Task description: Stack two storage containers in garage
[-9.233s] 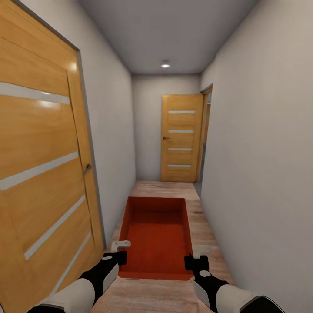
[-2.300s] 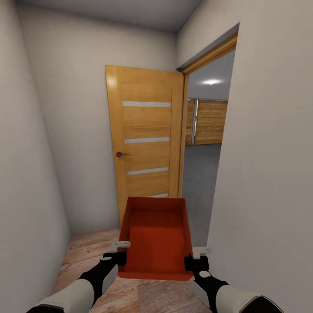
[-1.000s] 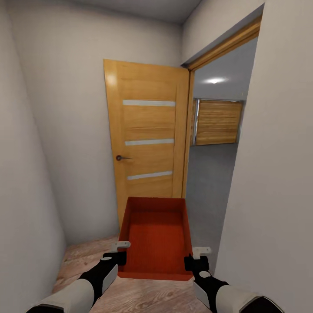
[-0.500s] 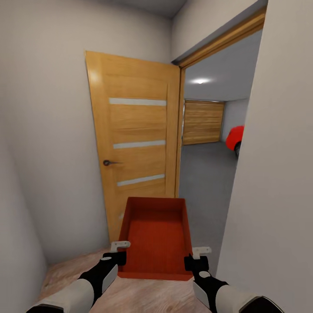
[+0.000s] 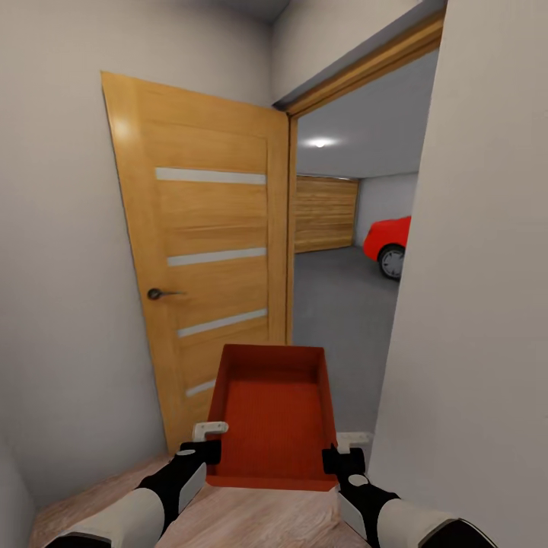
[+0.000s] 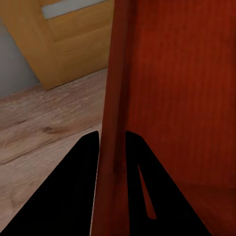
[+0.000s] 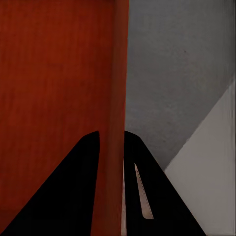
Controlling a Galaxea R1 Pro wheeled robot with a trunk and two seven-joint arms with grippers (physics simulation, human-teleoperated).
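Currently we carry one storage container [image 5: 272, 415] level in front of the trunk, between both arms, at the threshold of the open doorway to the garage [image 5: 346, 228]. The left hand [image 5: 204, 441] pinches the container's left side wall near the nearest corner; the left wrist view shows one dark finger [image 6: 64, 191] on each face of that thin wall. The right hand [image 5: 344, 449] pinches the right side wall the same way, also confirmed in its wrist view.

Handling, our judgement: the box looks rigid and light, with thin straight walls, so a two-sided wall pinch seems adequate. The walls read as smooth, so slip under a tilt is plausible; keeping it level seems wise. Nothing suggests it is fragile. Best hold appears to be the long side walls, as now.

Materials: container is orange-red, rectangular, topless, with a faintly ribbed bottom. Open door [image 5: 209, 251] is honey-coloured wood with pale horizontal strips and a dark lever handle [image 5: 162, 294]. Underfoot are light wood planks [image 5: 251, 521]; beyond the doorway lies the matte dark grey floor [image 5: 335, 304]. A glossy red car [image 5: 388, 242] stands well apart, beside a wood-slat garage door [image 5: 323, 213].
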